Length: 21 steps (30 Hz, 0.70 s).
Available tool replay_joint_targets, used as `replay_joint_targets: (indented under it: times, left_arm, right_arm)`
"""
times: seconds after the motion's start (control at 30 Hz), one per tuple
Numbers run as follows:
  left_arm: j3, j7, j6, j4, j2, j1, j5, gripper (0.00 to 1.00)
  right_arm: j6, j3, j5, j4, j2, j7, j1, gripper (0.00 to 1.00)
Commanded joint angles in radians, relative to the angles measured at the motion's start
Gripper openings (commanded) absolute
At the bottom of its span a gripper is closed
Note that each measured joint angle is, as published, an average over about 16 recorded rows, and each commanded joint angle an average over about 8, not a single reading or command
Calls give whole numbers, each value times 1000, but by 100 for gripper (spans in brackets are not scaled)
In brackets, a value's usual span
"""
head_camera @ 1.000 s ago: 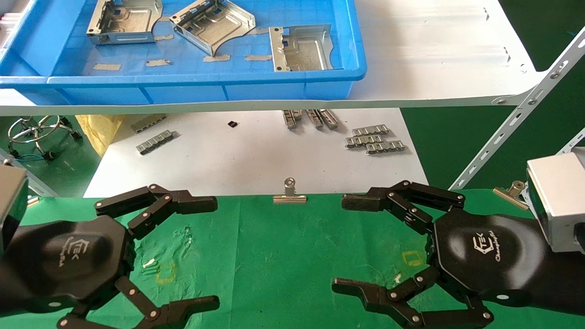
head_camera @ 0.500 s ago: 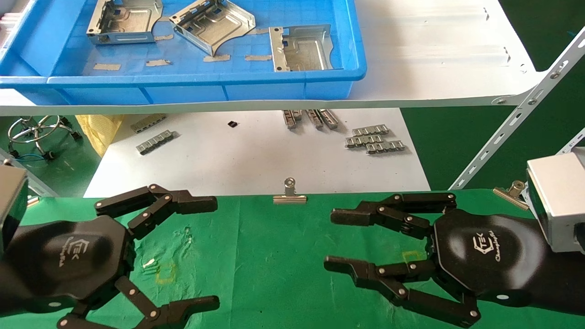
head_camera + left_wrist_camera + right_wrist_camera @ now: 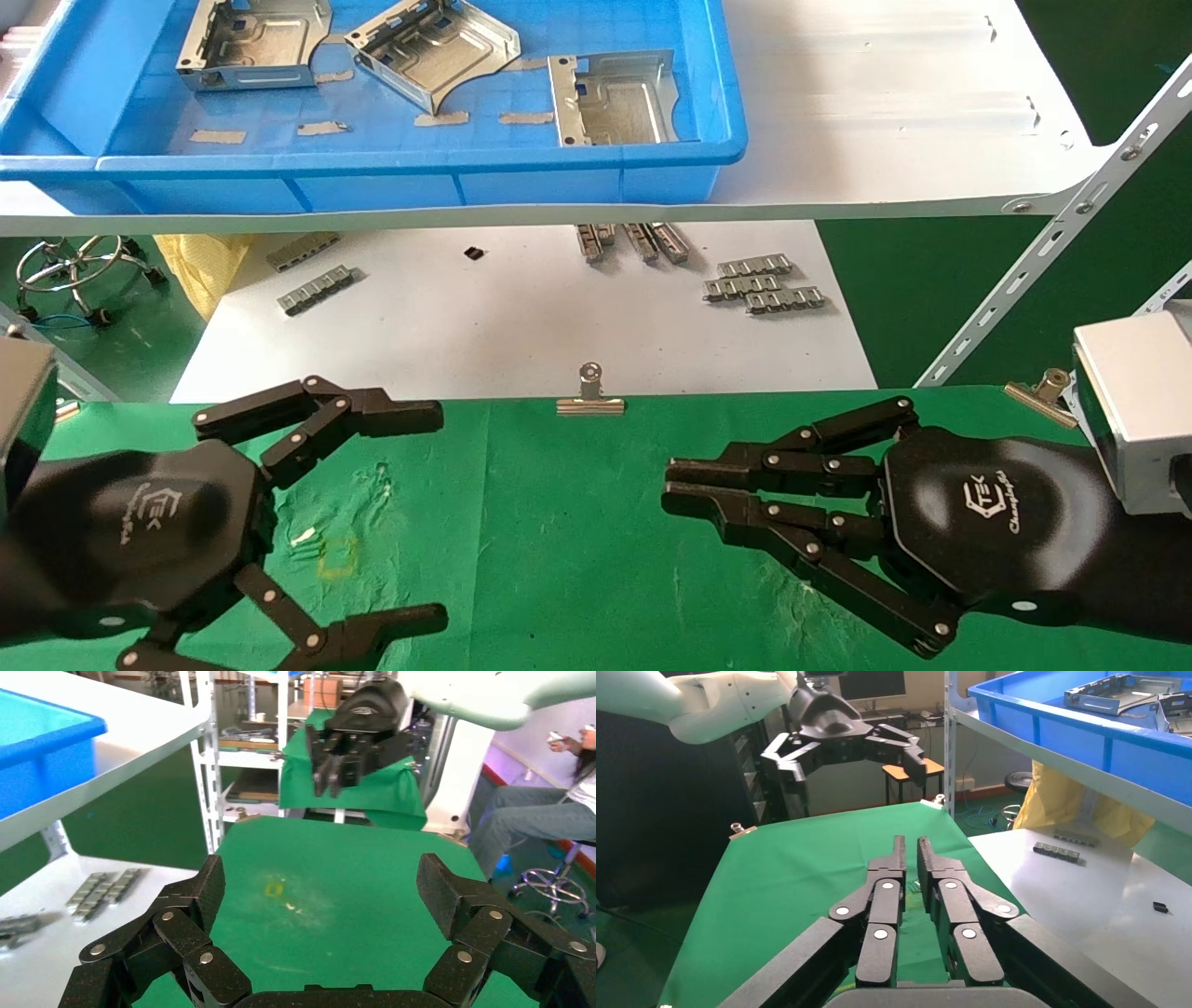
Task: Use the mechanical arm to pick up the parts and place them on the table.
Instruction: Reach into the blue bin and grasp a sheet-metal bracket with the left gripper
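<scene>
Over the green table point(image 3: 559, 522), the right gripper point(image 3: 672, 485) hovers clenched and empty, the left gripper point(image 3: 438, 513) spread wide.

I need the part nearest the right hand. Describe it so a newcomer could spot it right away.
Look at the blue bin on the white shelf above the green table. Three silver metal trays lie inside; take the one in the bin's near right corner. Unlike the other two, it sits alone by the right wall, square to the bin, its tall side wall facing left.
</scene>
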Motion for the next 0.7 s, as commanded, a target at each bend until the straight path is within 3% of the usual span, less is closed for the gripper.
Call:
replay_joint_targets:
  times: [0.03,0.37,0.7]
  left_arm:
    - [-3,0,-5,0,-2,-3,1,100]
    - [20,-49,-92,135,58,-257,114,100]
    - [154,-7,-170,574,271,-635,386,100]
  right_arm:
    - [0,0,0,0,0,0,0,0]
    - [0,0,0,0,0,0,0,0]
    - [0,0,0,0,0,0,0,0]
